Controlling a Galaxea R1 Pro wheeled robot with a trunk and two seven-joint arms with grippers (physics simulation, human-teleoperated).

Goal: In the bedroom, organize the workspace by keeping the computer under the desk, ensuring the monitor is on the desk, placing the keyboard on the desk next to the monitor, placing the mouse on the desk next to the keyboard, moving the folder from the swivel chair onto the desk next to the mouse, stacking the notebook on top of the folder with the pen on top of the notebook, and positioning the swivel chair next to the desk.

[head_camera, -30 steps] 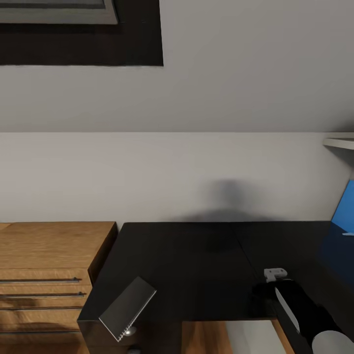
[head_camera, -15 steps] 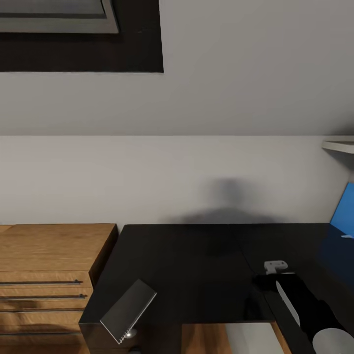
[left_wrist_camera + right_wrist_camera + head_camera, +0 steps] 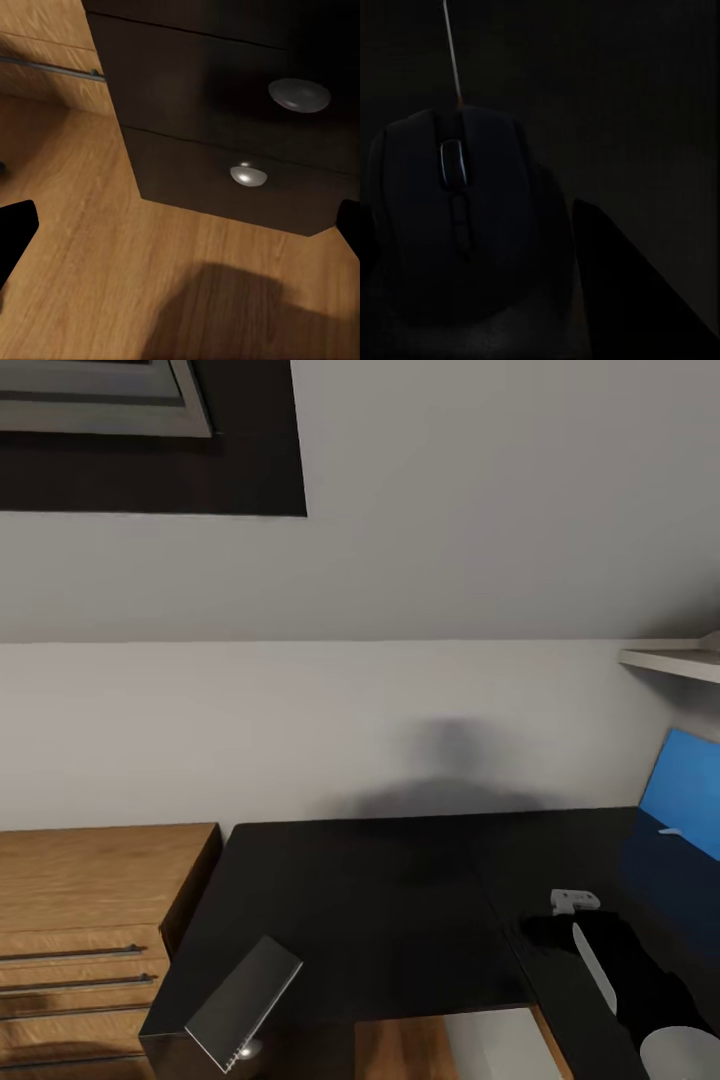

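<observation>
Mouse (image 3: pixel 454 217) is the dark shape right in front of my right wrist camera, sitting between my right gripper's (image 3: pixel 472 247) fingers, though the picture is too dark for me to tell whether they are clamped on it. From my head, my right arm (image 3: pixel 625 980) reaches over the desk (image 3: pixel 370 900), whose glossy black top is bare in the middle. At its far right end stands a large blue panel (image 3: pixel 685 790). My left gripper (image 3: pixel 180 225) hangs spread wide over the wooden floor (image 3: pixel 112 277), facing the desk's drawer unit (image 3: pixel 225 112) and its round silver knobs (image 3: pixel 247 174).
</observation>
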